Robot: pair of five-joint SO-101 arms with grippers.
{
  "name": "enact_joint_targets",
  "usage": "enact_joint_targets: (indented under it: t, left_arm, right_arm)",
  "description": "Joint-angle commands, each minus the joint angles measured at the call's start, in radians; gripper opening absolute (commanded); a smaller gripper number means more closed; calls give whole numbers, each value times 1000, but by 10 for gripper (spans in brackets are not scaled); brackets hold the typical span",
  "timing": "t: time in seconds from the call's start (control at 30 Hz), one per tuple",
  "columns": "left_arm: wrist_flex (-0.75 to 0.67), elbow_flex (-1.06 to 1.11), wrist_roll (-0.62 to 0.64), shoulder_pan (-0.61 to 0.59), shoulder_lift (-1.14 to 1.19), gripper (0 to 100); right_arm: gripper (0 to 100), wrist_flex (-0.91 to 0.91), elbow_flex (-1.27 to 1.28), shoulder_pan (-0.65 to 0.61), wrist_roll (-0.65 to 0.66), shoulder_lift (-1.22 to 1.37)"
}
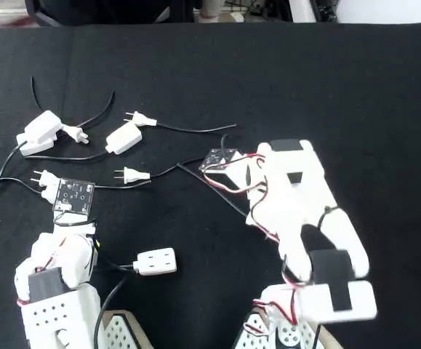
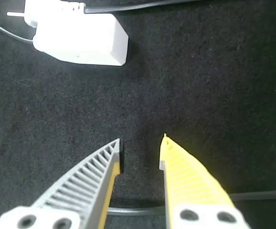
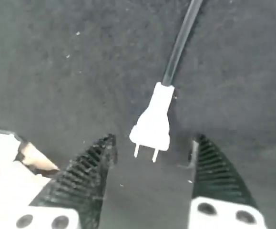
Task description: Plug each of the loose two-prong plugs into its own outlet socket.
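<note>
Black cloth table (image 1: 341, 87): right gripper (image 3: 155, 138) jaws apart, two-prong plug (image 3: 152, 125) between their tips; left gripper (image 2: 141, 140) jaws apart, white block (image 2: 80, 38) ahead

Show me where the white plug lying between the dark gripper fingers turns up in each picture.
High view: cannot tell; probably hidden under the right arm.
Left wrist view: not in it.
Right wrist view: plug at centre, prongs towards the camera, inside the open right gripper.
Shared landmark: the black table cloth.
</note>
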Motion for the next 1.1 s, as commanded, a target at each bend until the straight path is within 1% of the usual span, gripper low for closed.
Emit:
enact_joint_targets:
  t: [0.0,0.07,0.17,0.27,0.4,0.47,0.6,0.77,0.83,1.0,1.07]
  left_arm:
    - [9,-18,-9,-13,-3,141]
    - [9,-18,-9,-13,-3,141]
    - [9,-18,-9,-13,-3,141]
    - [9,-18,-9,-13,-3,141]
    - [9,-18,-9,-13,-3,141]
    - [9,-18,-9,-13,-3,141]
    - [9,-18,-9,-13,-3,141]
    - [9,-18,-9,-13,-3,141]
    - [9,-18,-9,-13,-3,141]
    - [9,-18,-9,-13,-3,141]
    - [9,-18,-9,-13,-3,141]
  right_arm:
    - [262,21,-16,2,21,-97]
    - [262,11,2,0,21,-107]
    - [262,-81,47,9,37,-81]
    - [262,-167,77,49,46,-18]
    - [262,-249,79,110,80,91]
    - [262,-267,79,118,86,137]
    - [262,-233,68,91,86,150]
    - [260,-219,108,8,75,145]
    - [231,-219,110,-2,51,145]
    - [77,-181,113,-55,40,154]
    - [48,-186,116,-66,23,154]
